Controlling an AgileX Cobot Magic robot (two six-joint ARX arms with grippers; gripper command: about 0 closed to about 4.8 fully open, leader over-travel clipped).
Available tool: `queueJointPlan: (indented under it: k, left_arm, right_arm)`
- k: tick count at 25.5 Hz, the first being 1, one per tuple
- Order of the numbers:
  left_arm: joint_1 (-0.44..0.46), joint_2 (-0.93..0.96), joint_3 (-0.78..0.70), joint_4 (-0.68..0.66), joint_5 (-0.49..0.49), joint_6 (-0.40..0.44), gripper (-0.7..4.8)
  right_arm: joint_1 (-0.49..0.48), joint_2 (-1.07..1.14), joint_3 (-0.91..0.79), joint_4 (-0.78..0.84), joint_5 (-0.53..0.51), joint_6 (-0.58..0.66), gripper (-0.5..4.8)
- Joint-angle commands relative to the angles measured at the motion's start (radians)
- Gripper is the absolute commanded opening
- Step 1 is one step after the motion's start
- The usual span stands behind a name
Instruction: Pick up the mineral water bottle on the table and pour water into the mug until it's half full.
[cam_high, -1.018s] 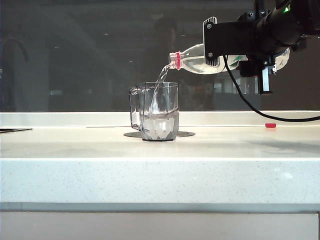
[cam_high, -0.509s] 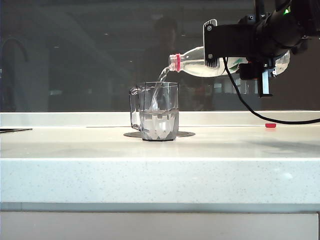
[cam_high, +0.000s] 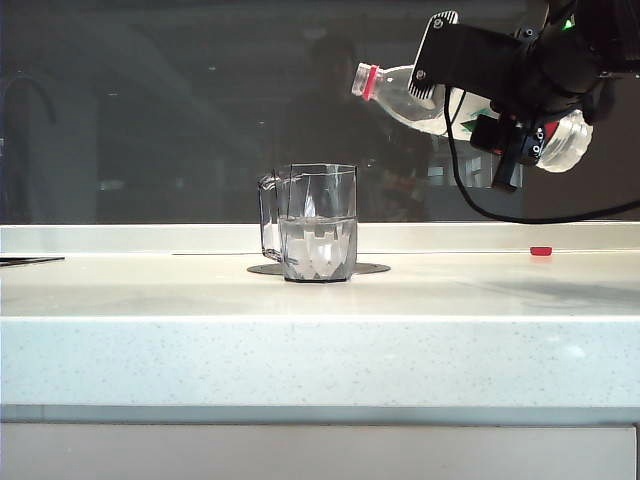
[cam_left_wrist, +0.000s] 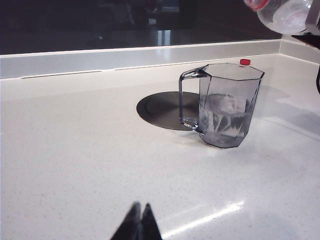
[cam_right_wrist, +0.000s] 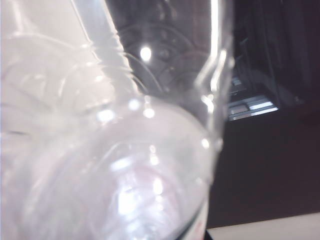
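The clear faceted mug (cam_high: 318, 222) stands on the pale table (cam_high: 320, 350) with water (cam_high: 318, 245) filling roughly its lower half. Above and to its right, my right gripper (cam_high: 442, 82) is shut on the mineral water bottle (cam_high: 405, 95). The bottle is tilted, its uncapped red-ringed neck pointing up and left, and no stream falls. In the right wrist view the bottle (cam_right_wrist: 100, 150) fills the frame and hides the fingers. My left gripper (cam_left_wrist: 140, 224) hovers low over bare table, shut and empty, well short of the mug (cam_left_wrist: 227, 107). The bottle (cam_left_wrist: 285, 15) shows above the mug there.
A dark round disc (cam_left_wrist: 160, 109) lies flat in the table behind and beside the mug. A small red cap (cam_high: 541, 251) rests on the table near the back ledge at the right. A low ledge and dark window run along the back.
The right wrist has rolled back, raising the bottle's neck from below level to above it. The stream into the mug has stopped. The water in the mug has risen slightly.
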Motion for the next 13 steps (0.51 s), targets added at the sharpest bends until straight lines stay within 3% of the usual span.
queueJointPlan:
  k: [1,4,13]
  left_arm:
    - [0.000,0.000,0.003,0.008,0.001,-0.003,-0.04]
    - [0.000,0.000,0.003,0.008,0.001,-0.003,-0.04]
    - [0.000,0.000,0.003,0.008,0.001,-0.003,-0.04]
  right_arm:
    - [0.003,-0.011,0.007,0.035,0.002,0.144,2.01]
    - [0.003,-0.015,0.007,0.036,0.006,0.389,2.01]
    - [0.000,-0.043,-0.041,0.068,0.073,0.758,2.01]
